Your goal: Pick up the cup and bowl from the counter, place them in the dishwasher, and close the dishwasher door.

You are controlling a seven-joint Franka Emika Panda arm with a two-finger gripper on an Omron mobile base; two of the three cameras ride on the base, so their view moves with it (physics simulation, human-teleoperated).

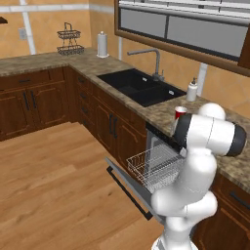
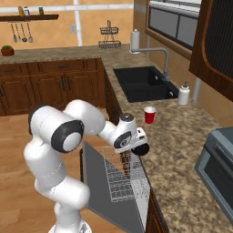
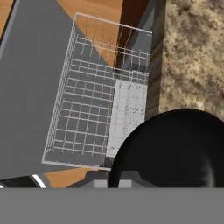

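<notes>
Small shallow round black bowl [image 3: 175, 148] sits right at the gripper, big in the lower right of the hand view, hanging over the edge where the speckled brown-and-tan granite counter [image 3: 192, 52] meets the open dishwasher; in the right base view the bowl [image 2: 140, 149] is a dark disc under the white hand at the counter edge. Gripper [image 2: 136, 144] looks clamped on the bowl, fingers mostly hidden by it, so how wide the jaws stand cannot be told exactly. Hand is held just above the white wire rack [image 3: 92, 109], which is pulled out over the partly lowered grey dishwasher door [image 3: 30, 87]. From the left base view the rack [image 1: 156, 168] sticks out of the grey-fronted dishwasher [image 1: 156, 141] and the door [image 1: 129, 183] hangs partly open at a slant with its long black bar handle [image 1: 128, 193] on the outer edge. Small red tapered plastic cup with white rim [image 2: 149, 114] stands upright on the counter, near the hand, between the dishwasher opening and the black sink [image 2: 143, 84]. White soap bottle [image 2: 184, 94] stands beside the sink's far corner, well apart from the cup. Grey toaster oven [image 2: 218, 159] is on the counter at the right edge.
</notes>
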